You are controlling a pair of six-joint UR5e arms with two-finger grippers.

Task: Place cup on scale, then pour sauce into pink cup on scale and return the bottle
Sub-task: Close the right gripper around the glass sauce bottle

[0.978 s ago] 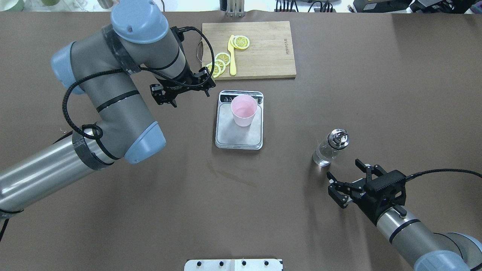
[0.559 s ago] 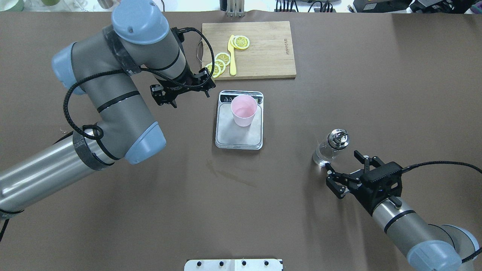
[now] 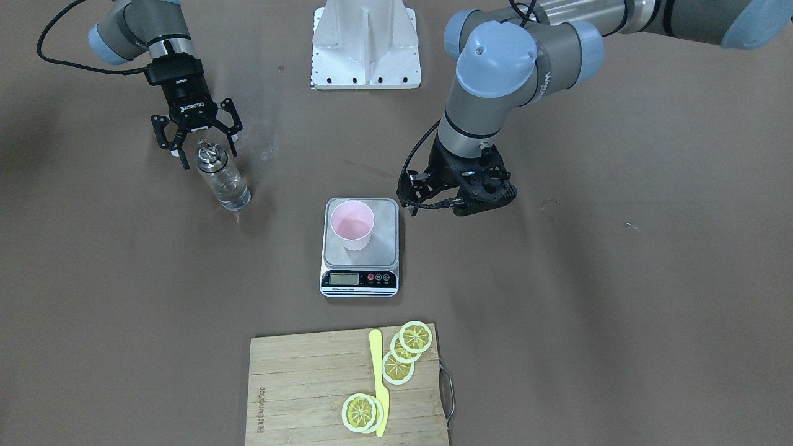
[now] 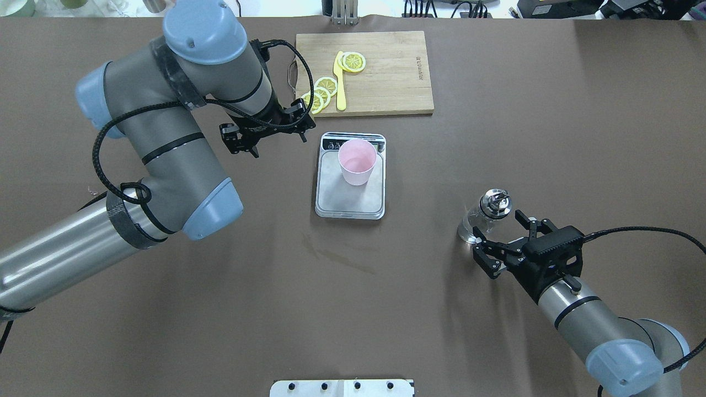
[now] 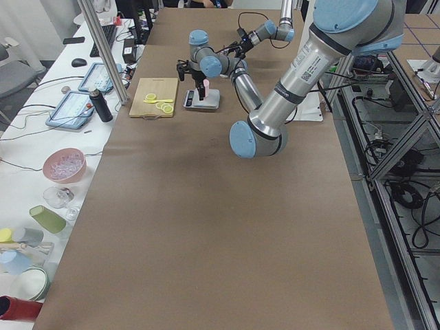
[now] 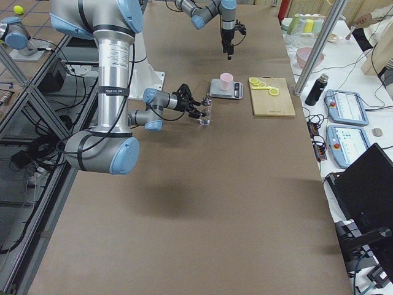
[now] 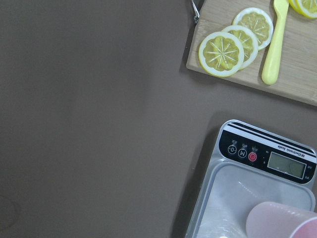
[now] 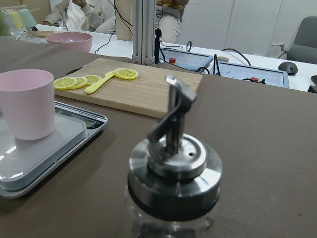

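The pale pink cup (image 4: 357,161) stands upright on the far part of the steel scale (image 4: 349,198), near its display; both also show in the front view, the cup (image 3: 352,224) on the scale (image 3: 385,230). The clear glass bottle (image 4: 484,216) with its metal spout stands on the table to the right. My right gripper (image 4: 504,241) is open, its fingers on either side of the bottle, not touching it. The right wrist view shows the bottle's cap (image 8: 173,166) close up. My left gripper (image 4: 269,137) is open and empty, hovering left of the scale.
A wooden cutting board (image 4: 391,71) with lemon slices and a yellow knife (image 4: 340,82) lies just beyond the scale. The robot's white base (image 3: 365,43) is at the near table edge. Brown table surface surrounds the bottle.
My right gripper has moved forward toward the bottle, so that its open fingers now flank it. The left arm, cup, scale and bottle have stayed put.
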